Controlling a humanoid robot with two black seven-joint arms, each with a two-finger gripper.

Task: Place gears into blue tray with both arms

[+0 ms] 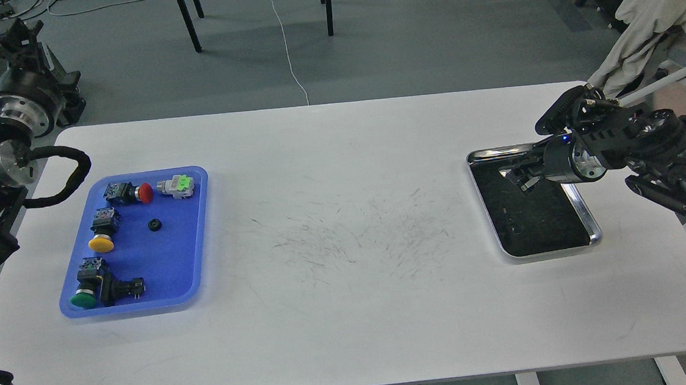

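Note:
The blue tray (199, 228) lies at the table's left end. One small black gear (153, 225) rests in its middle among the push-button switches. My right gripper (520, 178) hangs over the far part of the steel tray (594, 231), lifted off its floor. Its fingers are drawn together, and a tiny silvery piece, seemingly a gear, sits pinched at the tips, hard to make out against the dark tray. My left gripper (15, 36) is raised beyond the table's far left corner, well away from the blue tray. Its fingers are too dark to tell apart.
Several push-button switches with red (144, 193), green-white (176, 186), yellow (101, 243) and green (84, 298) caps fill the blue tray. A chair with draped cloth (646, 3) stands past the table's far right corner. The table's middle (346, 235) is scuffed.

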